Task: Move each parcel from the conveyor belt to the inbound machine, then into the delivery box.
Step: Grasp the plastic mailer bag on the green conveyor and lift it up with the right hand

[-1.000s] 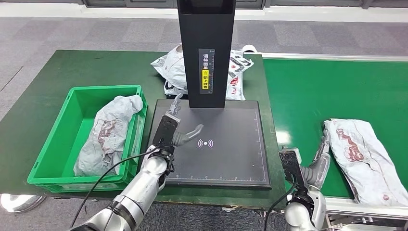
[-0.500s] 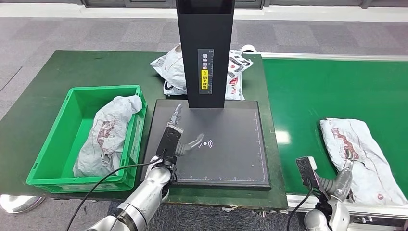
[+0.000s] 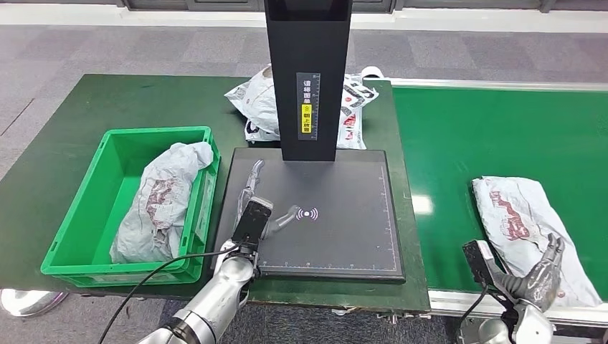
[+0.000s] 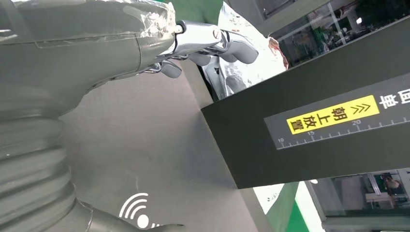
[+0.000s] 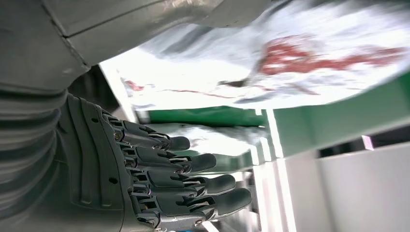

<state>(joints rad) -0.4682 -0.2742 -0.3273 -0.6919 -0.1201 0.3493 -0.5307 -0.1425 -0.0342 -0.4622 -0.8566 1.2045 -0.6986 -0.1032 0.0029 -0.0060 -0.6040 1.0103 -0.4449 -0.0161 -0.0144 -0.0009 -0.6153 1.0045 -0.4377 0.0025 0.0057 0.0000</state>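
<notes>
Green belt (image 3: 495,136) carries a grey parcel (image 3: 527,222) near its front edge, where the empty, spread right hand (image 3: 539,276) seems to reach over it and should lift it, while the left hand (image 3: 262,204) hovers released over the scanner (image 3: 344,236).

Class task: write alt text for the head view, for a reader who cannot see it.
Open right hand reaches a grey parcel on the green conveyor belt. Open left hand hovers over the black scanner platform; another parcel lies in the green crate.
</notes>
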